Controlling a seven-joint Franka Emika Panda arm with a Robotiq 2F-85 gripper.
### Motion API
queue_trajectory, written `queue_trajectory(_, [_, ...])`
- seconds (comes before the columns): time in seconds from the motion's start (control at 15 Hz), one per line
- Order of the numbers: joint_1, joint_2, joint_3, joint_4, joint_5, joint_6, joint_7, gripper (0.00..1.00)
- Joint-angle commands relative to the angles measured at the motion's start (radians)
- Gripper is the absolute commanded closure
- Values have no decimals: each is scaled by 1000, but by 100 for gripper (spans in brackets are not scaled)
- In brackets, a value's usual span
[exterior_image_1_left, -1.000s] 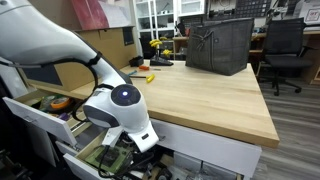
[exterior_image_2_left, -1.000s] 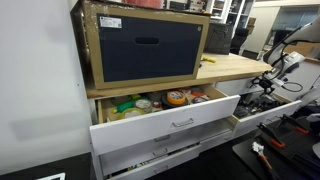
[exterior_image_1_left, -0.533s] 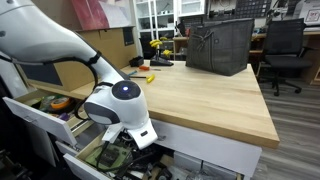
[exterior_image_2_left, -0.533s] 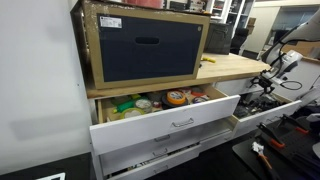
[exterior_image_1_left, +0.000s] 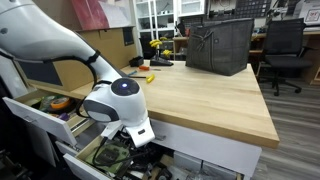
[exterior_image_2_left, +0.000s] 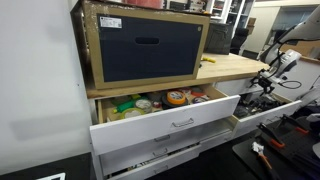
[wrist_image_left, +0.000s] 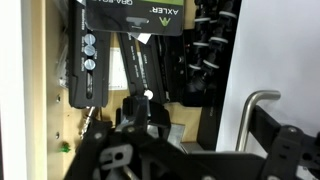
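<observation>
In the wrist view my gripper (wrist_image_left: 212, 125) comes in from the bottom and hangs low over an open wooden drawer (wrist_image_left: 55, 120). Its jaws stand apart, open, with nothing held. A curved metal drawer handle (wrist_image_left: 250, 112) on a white drawer front (wrist_image_left: 275, 50) lies between the fingers, nearer the right one. The left finger (wrist_image_left: 137, 108) is over black packaged tools with a label (wrist_image_left: 130, 14). In both exterior views the gripper (exterior_image_1_left: 128, 150) (exterior_image_2_left: 262, 88) sits under the edge of the wooden tabletop (exterior_image_1_left: 200, 95), above the open drawer.
A dark grey tote bag (exterior_image_1_left: 219, 45) stands at the tabletop's far end, with yellow tools (exterior_image_1_left: 148, 75) near it. A large boxed dark bin (exterior_image_2_left: 145, 45) sits on the top above another open drawer (exterior_image_2_left: 165, 100) full of tape rolls and containers. An office chair (exterior_image_1_left: 285, 50) stands behind.
The arm has turned slightly; the gripper stays above the same drawer with its jaws unchanged.
</observation>
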Motion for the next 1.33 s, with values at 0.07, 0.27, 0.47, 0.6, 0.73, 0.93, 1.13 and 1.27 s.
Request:
queue_trajectory(0.07, [104,-6,-108,-64,-79,-89,95,0])
queue_trajectory(0.27, [127,4,-127,-63,-69,-90,129,0])
queue_trajectory(0.47, [137,-3,-135,-70,-65,-92,137,0])
queue_trajectory(0.6, [131,-16,-122,-86,-52,-72,109,0])
queue_trajectory(0.73, [114,-48,-87,-112,4,-2,64,0])
queue_trajectory(0.93, [72,-101,-13,-155,87,90,-69,0])
queue_trajectory(1.13, [-28,-162,130,-218,198,218,-294,0])
queue_trajectory(1.27, [-80,-204,204,-272,264,221,-429,0])
